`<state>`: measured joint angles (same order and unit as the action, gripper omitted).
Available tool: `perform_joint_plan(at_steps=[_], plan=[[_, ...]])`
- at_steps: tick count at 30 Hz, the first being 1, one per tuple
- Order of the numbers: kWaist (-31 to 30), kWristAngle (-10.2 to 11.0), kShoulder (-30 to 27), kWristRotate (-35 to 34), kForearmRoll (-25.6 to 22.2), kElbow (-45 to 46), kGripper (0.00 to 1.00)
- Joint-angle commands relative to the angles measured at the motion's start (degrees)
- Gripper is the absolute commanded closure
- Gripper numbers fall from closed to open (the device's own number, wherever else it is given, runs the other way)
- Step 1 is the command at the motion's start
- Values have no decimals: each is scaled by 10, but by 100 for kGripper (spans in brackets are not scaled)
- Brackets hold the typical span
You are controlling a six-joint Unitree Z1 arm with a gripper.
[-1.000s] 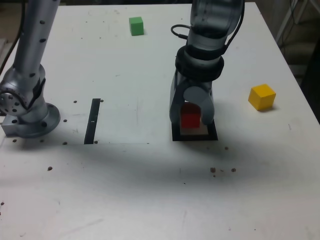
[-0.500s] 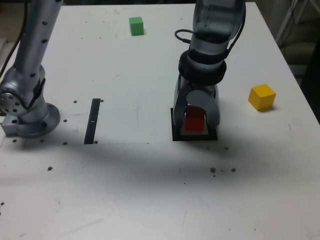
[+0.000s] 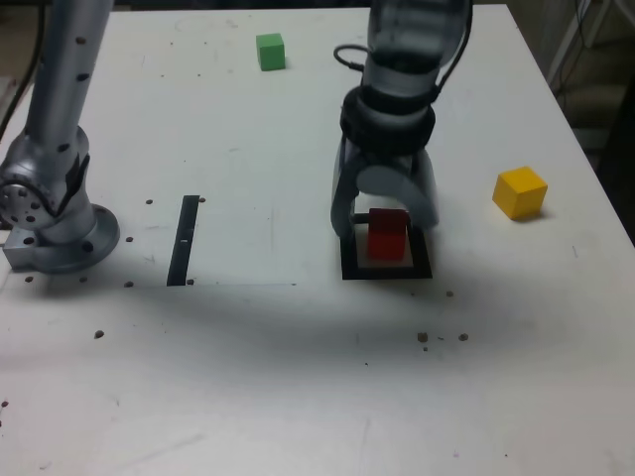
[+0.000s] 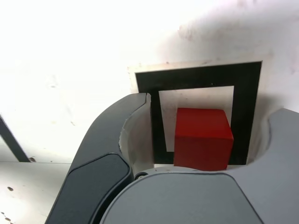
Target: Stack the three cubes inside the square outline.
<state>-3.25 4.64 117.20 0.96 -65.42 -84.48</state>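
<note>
The red cube (image 3: 387,234) (image 4: 203,137) rests flat on the table inside the black square outline (image 3: 386,272) (image 4: 196,76), toward one side of its pale centre. My gripper (image 3: 386,222) (image 4: 211,112) stands open straddling it, and the wrist view shows a gap between the cube and each finger. At the far edge of the table sits the green cube (image 3: 270,51). The yellow cube (image 3: 520,191) lies alone toward the exterior view's right, level with the gripper.
The arm's metal base (image 3: 55,223) stands at the exterior view's left, with a narrow black bar (image 3: 184,240) on the table beside it. Small dark specks dot the white tabletop. The table's right edge runs close past the yellow cube.
The jaws have spread apart, letting go of the red cube, which now stands in the outline. The wrist has risen slightly.
</note>
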Motion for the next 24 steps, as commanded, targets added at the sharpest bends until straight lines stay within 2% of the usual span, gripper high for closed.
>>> perform_joint_plan(at_steps=[1, 6, 13, 18, 24], plan=[[5, 10, -15, 1, -16, -6, 1], [15, 32, -32, 3, -56, -36, 1], [35, 49, -28, 20, -104, -97, 1], [46, 53, -4, 33, -126, -155, 1], [53, 45, 32, 37, -141, -224, 1]])
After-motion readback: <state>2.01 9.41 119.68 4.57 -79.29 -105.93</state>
